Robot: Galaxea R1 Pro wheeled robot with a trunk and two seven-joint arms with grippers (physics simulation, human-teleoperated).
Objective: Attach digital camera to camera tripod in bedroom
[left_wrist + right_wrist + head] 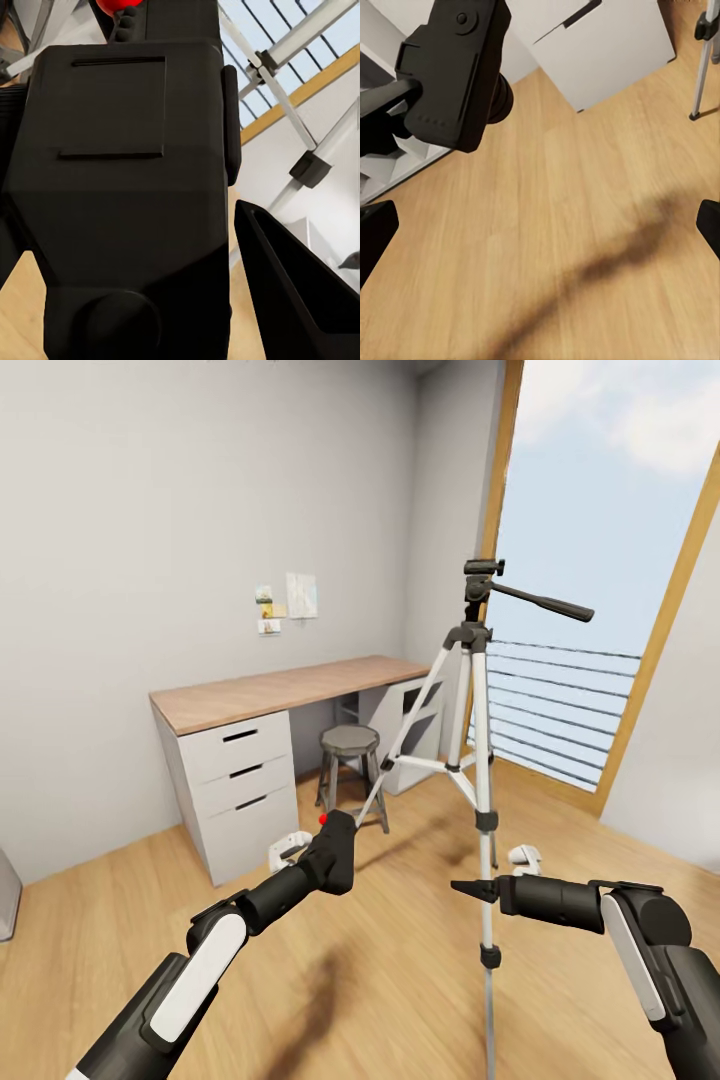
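Left end effector [335, 850]: closed on the digital camera [338, 845].
Right end effector [470, 887]: open, empty.
Camera: rigid, light; grip the body sides.
Camera tripod [478, 690]: probably tippy.

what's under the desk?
Under the desk: a white drawer unit with three drawers at its left end, another white cabinet at its right end, and a stool in the gap between. Drawer contents are hidden.
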